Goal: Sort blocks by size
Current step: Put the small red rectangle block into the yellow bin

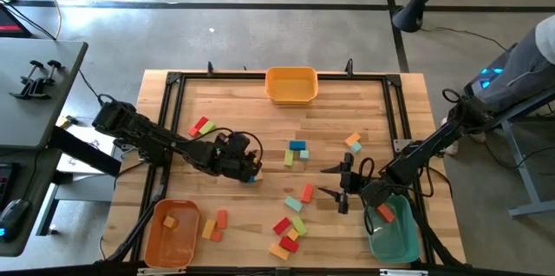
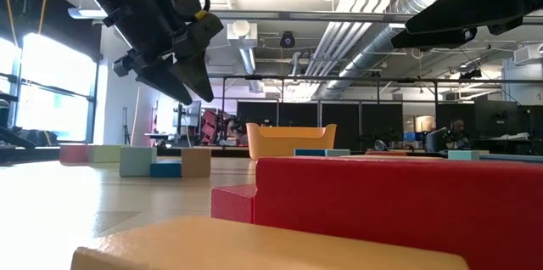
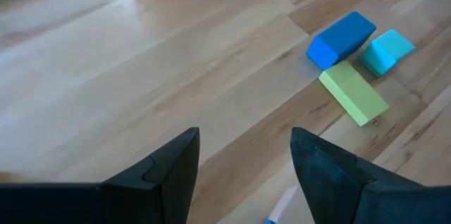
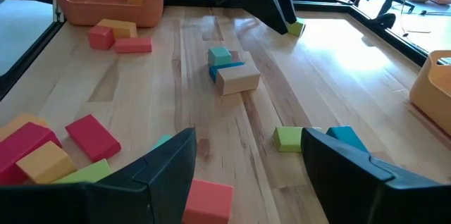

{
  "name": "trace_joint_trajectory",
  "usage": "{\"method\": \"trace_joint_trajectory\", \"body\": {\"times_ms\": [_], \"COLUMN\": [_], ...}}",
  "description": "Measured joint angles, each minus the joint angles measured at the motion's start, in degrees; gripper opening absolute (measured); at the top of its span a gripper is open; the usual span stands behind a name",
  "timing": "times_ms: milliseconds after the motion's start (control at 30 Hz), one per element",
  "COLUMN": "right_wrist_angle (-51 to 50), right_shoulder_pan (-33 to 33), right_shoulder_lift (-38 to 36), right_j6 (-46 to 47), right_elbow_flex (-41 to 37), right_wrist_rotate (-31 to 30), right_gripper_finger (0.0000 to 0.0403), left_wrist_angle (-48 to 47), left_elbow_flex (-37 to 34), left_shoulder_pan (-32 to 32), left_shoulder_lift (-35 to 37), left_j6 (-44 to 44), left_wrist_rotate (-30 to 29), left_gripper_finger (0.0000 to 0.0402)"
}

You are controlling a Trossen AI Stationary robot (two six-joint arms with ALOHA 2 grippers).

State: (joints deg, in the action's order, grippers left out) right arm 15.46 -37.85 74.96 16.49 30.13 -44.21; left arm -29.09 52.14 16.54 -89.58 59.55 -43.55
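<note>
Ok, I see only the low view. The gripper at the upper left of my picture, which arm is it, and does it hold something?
Observer: It is the left gripper; its fingers stand open and hold nothing.
Operator: What lies before it?
Observer: A blue block, a teal block and a green block, close together.
Operator: And the orange bin?
Observer: The orange bin has one small block inside.

bare table [image 1: 234, 111] middle — blocks [image 1: 297, 150] rightward
</note>
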Motion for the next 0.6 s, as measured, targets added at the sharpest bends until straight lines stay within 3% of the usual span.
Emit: {"method": "trace_joint_trajectory", "body": {"times_ms": [333, 600], "right_wrist_angle": [0.0, -0.02], "right_shoulder_pan": [-0.01, 0.0], "right_shoulder_lift": [0.0, 0.0], "right_j6": [0.02, 0.02], "right_elbow_flex": [0.0, 0.0], "right_wrist_rotate": [0.0, 0.02], "right_gripper_finger": [0.0252, 0.0252], "left_wrist_angle": [-0.01, 7.27], "left_elbow_flex": [0.01, 0.02], "left_shoulder_pan": [0.59, 2.89], "left_shoulder_lift": [0.0, 0.0], "left_j6": [-0.06, -1.4], "left_wrist_rotate": [-13.04, -19.54], "left_gripper_finger": [0.0211, 0.0211]}}
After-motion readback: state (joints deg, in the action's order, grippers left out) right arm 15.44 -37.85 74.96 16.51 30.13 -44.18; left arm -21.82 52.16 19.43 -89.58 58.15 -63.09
